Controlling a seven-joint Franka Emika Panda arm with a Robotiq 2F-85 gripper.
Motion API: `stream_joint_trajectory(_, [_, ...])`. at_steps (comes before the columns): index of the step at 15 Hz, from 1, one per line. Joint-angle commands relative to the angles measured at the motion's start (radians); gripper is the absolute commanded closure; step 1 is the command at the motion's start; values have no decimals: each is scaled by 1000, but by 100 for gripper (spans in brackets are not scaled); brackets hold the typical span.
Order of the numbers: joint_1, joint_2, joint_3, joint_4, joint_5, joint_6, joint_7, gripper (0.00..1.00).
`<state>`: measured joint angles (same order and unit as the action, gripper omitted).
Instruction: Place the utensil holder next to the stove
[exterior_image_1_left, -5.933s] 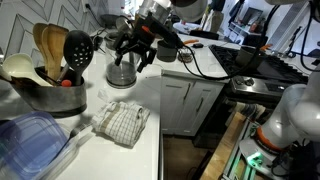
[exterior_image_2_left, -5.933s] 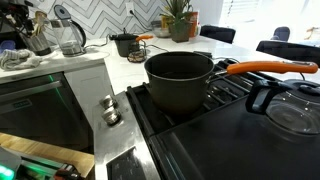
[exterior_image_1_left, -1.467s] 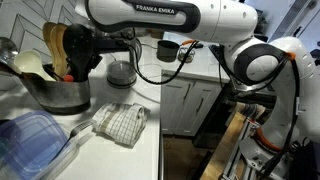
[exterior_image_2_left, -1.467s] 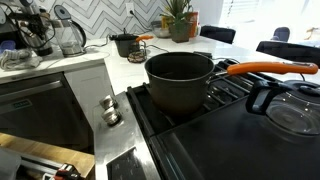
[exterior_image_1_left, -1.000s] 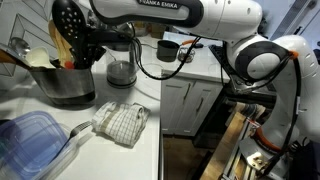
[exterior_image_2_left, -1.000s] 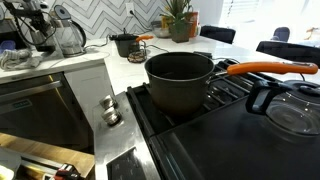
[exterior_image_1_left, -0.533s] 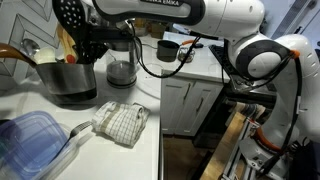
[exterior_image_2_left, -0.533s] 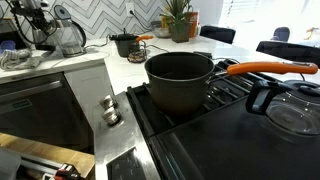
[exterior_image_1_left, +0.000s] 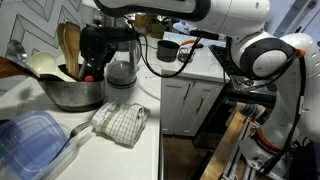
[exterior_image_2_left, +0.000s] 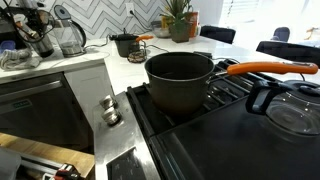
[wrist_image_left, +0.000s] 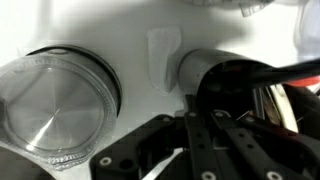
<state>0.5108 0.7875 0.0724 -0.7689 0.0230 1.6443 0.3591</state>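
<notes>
The utensil holder (exterior_image_1_left: 72, 93) is a wide grey metal bowl full of mixed utensils, tilted a little above the white counter. It also shows far off at the left as the utensil holder (exterior_image_2_left: 37, 42). My gripper (exterior_image_1_left: 98, 72) is shut on its right rim, beside the glass kettle (exterior_image_1_left: 122, 70). In the wrist view the dark fingers (wrist_image_left: 196, 140) are pressed together on the holder's rim (wrist_image_left: 205, 62). The stove (exterior_image_2_left: 230, 130) fills the foreground of an exterior view, and the stove (exterior_image_1_left: 252, 92) is partly hidden behind my arm.
A checked towel (exterior_image_1_left: 122, 122) and a blue-lidded plastic box (exterior_image_1_left: 30, 140) lie on the counter near the front. A small dark pot (exterior_image_1_left: 168, 50) stands further back. A grey pan with an orange handle (exterior_image_2_left: 180, 80) sits on the stove. The kettle lid (wrist_image_left: 55, 105) stands open on top of the kettle.
The holder has moved right towards the kettle with my gripper still shut on its rim, and it sits slightly lower than half a second ago.
</notes>
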Motion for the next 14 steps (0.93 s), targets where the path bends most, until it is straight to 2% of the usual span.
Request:
stream_joint_trajectory(1, [15,-51,-11,-40,-39,-90,-35,98])
stream_joint_trajectory(8, [-10,-129,-4,-104,-20,-152,-36,98])
stream_joint_trajectory(14, [-43,-179,5,-204,-1,-123,-93,98])
